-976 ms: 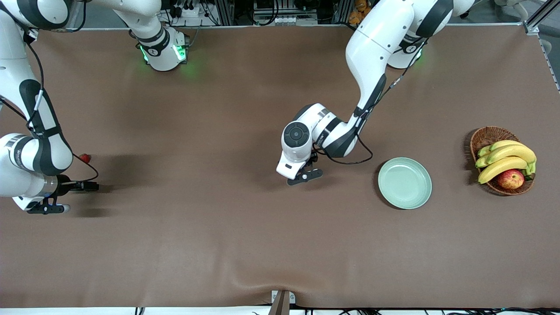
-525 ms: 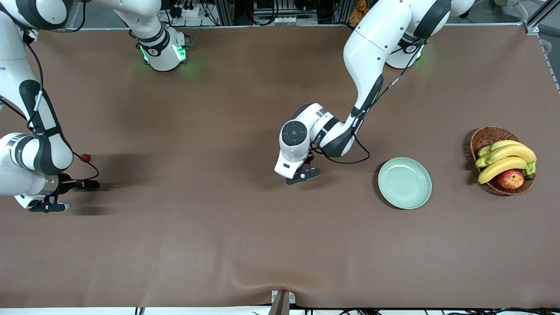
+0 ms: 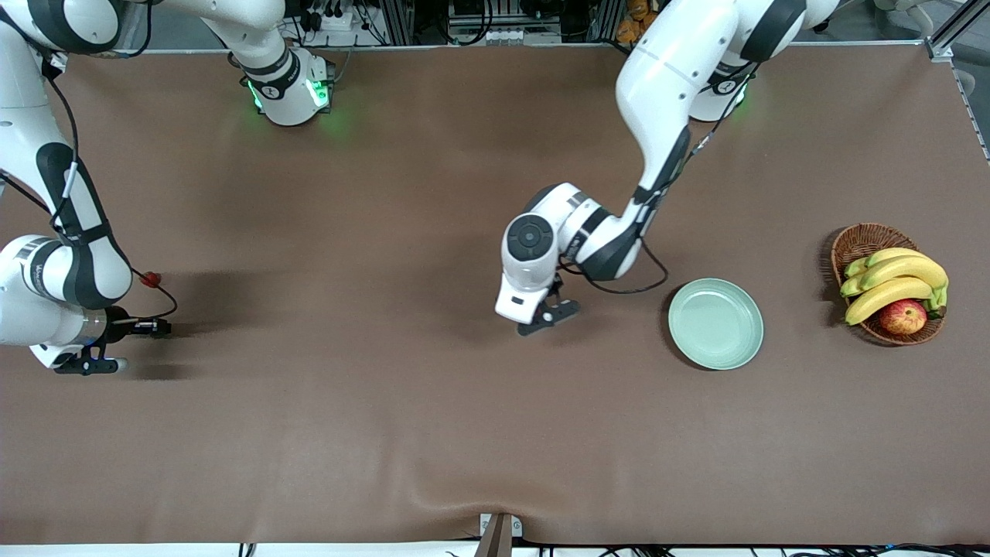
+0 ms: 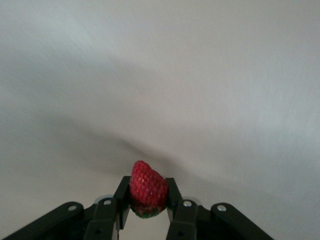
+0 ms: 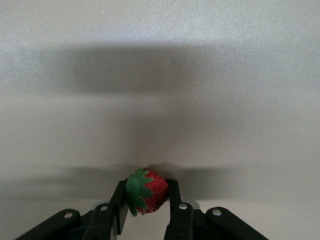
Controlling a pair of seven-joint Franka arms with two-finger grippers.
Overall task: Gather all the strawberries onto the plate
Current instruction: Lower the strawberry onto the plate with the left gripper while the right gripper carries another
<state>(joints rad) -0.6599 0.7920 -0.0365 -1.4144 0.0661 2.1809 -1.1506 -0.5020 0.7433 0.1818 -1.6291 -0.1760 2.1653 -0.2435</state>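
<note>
You have the left claw (image 3: pixel 551 316) low over the middle of the counter (image 3: pixel 387 433), on the side of the plate (image 3: pixel 715 323) toward the right arm's end, and its wrist view shows the fingers (image 4: pixel 175 197) closed tight on a red strawberry (image 4: pixel 148 187), tip up and green cap down between the pads. The right claw (image 3: pixel 89 363) sits low at the right arm's end of the counter; its wrist view shows the fingers (image 5: pixel 172 200) pressed against both flanks of a second strawberry (image 5: pixel 145 192), whose green cap faces the camera, with the berry apparently resting on the counter surface. A third strawberry (image 3: pixel 152 278) lies on the counter near the right arm's forearm, farther from the front camera than the right claw, beside a black cable. The plate is pale mint green and holds nothing; it lies between the left claw and the wicker basket (image 3: pixel 858 240), apart from both. The basket, at the left arm's end of the counter, carries a bunch of bananas (image 3: pixel 897 282) and a red-yellow apple (image 3: pixel 902 316). As for writing, you will find only a line of small lettering along the right arm's white wrist link (image 3: pixel 35 275), too small to read; no brand or label is legible on the plate, basket or fruit.
</note>
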